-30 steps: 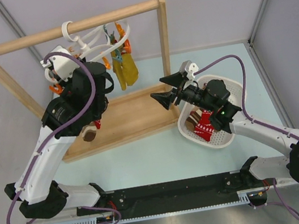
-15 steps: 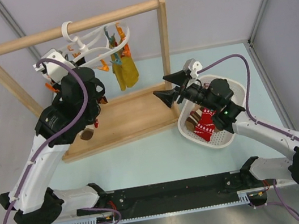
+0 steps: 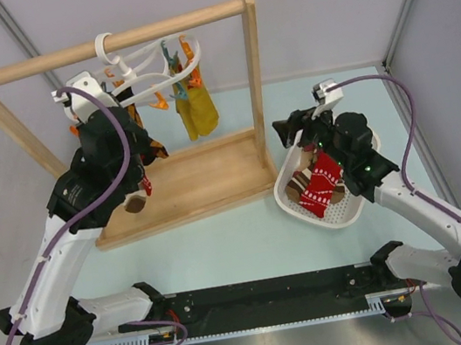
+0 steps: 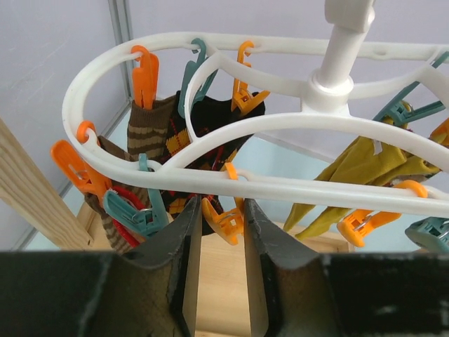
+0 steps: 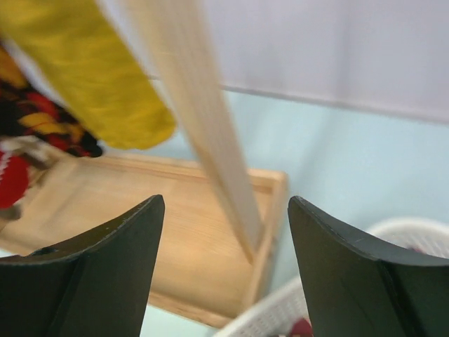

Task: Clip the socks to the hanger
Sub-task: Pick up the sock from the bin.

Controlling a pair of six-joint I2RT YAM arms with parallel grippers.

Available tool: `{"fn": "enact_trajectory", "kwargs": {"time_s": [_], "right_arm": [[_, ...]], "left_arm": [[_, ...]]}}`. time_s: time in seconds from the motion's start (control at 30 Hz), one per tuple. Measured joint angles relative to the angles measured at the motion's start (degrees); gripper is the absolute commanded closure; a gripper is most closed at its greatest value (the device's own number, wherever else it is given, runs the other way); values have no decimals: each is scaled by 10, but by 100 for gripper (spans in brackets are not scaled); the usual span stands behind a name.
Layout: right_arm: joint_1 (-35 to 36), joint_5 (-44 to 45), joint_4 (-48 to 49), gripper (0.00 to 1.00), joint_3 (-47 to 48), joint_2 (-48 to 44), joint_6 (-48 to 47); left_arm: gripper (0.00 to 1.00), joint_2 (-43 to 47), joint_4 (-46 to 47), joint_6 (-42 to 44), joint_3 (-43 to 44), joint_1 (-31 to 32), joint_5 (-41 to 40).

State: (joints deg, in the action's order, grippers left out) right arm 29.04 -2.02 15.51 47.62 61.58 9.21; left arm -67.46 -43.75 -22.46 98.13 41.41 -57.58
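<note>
On the worktop (image 3: 251, 240) a red sock (image 3: 325, 179) lies unclipped in the basket (image 3: 345, 220), a striped sock (image 4: 147, 130) hangs pegged on the hanger (image 4: 280, 188); left gripper (image 4: 216, 217) jaws narrow, right gripper (image 5: 226, 210) jaws wide, empty.

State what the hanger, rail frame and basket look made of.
Hanger: likely plastic, smooth white moulded rings with a slight sheen.
Rail frame: pale unpainted wood, grain showing, matt.
Basket: probably plastic too, white with moulded rows of holes.

White hanger (image 3: 146, 63) hangs on wooden rail frame (image 3: 35, 63), mustard-yellow sock (image 3: 198, 109) hanging from it. Left arm (image 3: 102, 158) reaches up to hanger's left end. Right arm (image 3: 356, 147) over white basket (image 3: 344, 218) holding red sock (image 3: 324, 183), brown striped sock (image 3: 301, 184).
</note>
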Motion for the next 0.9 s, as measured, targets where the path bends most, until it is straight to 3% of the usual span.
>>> {"fn": "enact_trajectory", "kwargs": {"time_s": [0.2,0.5,0.9], "right_arm": [[-68,58,-76,29,1,11,49],[-154,90,-183,38,1,106,108],[-240,58,-231,53,1,169,135]], "left_arm": [[98,4,2,31,-2,-9,30],[100,6,4,55,-2,-13,57],[100,11,4,60,-2,-16,79]]}}
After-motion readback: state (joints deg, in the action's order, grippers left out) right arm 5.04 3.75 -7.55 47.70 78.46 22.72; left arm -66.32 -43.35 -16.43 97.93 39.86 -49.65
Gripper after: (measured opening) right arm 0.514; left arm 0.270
